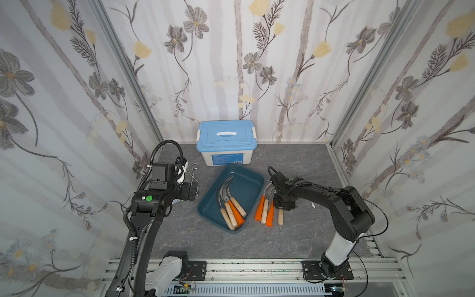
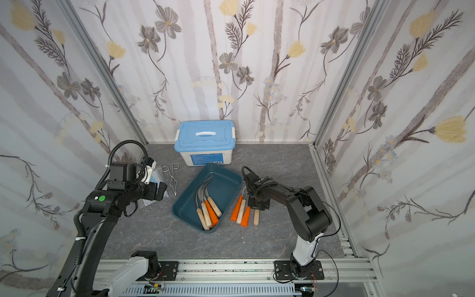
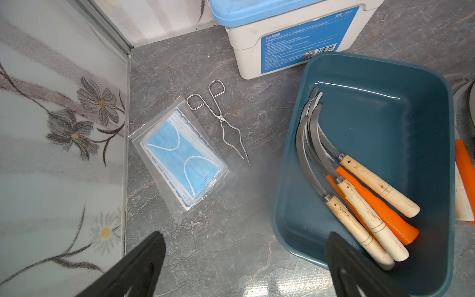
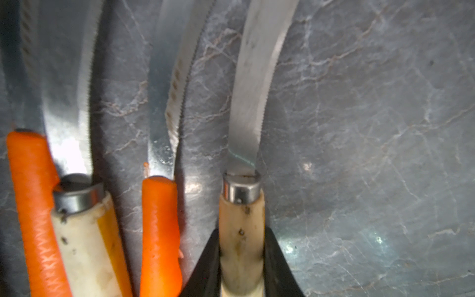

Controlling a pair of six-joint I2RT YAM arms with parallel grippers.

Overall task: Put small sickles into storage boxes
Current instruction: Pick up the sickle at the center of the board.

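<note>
The blue tray (image 1: pixel 246 186) sits in the middle of the grey table (image 1: pixel 308 164). Inside it lies a bunch of small sickles (image 1: pixel 229 203). Some have wooden handles and some have orange ones. Their blades point to the tray's far end.

Just beside the tray, on the right arm's side, four more sickles (image 1: pixel 266 209) lie in a row on the table: orange, wood, orange, wood. The right gripper (image 4: pixel 241 259) is squeezed tight on the last sickle (image 4: pixel 253 102), the wooden one farthest from the tray. Its black fingers (image 4: pixel 205 270) press on both sides of the pale handle, just behind the metal ring.

On the tray's other side, the left gripper (image 3: pixel 245 236) hangs with its fingers spread wide and nothing between them. The metal tongs (image 3: pixel 223 120) and a pack of face masks (image 3: pixel 180 156) lie on that side too, near the tray but not touching it. A white box (image 1: pixel 226 146) with a blue lid stands just behind the tray's far end.
</note>
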